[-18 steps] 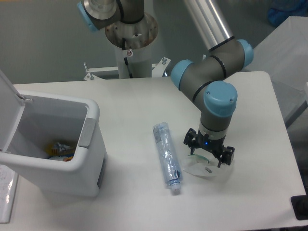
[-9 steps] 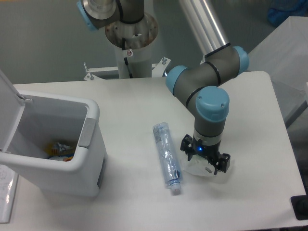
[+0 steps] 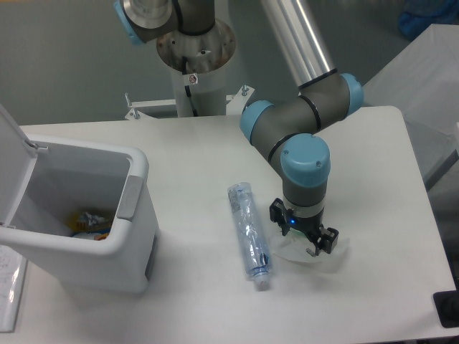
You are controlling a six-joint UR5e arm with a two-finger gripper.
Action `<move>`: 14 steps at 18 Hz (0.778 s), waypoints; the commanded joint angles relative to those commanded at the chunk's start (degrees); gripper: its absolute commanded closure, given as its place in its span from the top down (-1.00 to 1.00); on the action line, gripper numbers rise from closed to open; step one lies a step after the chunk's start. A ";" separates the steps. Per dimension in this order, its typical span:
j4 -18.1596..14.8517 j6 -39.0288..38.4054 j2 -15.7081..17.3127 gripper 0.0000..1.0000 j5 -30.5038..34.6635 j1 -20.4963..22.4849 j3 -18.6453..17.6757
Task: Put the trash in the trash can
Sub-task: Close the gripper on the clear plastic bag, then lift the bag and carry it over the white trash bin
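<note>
Moved: the arm has swung left and come lower over the last second; the black two-finger gripper (image 3: 304, 234) now sits right down over the wrapper, closer to the bottle than it was.
Trash can: the white boxy plastic bin with a grey rim strip (image 3: 86, 215) stands at the table's left edge, lid hinged back, some coloured scraps already inside.
Bottle: the long flattened clear bluish plastic bottle with a white cap (image 3: 250, 231) lies mid-table, cap toward the front edge, untouched.
Wrapper: the small crumpled clear-white wrapper (image 3: 315, 252) lies just right of the bottle, toward the front edge, under the gripper.
Gripper: jaws spread apart, straddling the wrapper, nothing grasped yet; whether the fingertips touch the film I cannot tell.
Doing it well: I would say press down to the white table (image 3: 208, 150) before closing, so the thin film is pinched, not skimmed.
</note>
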 joint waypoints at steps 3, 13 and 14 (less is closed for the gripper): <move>0.17 -0.78 0.18 -1.00 -0.26 -0.17 0.09; 0.18 -3.33 0.88 -1.00 -1.41 0.09 2.02; 0.18 -3.60 1.14 -1.00 -1.49 0.17 2.02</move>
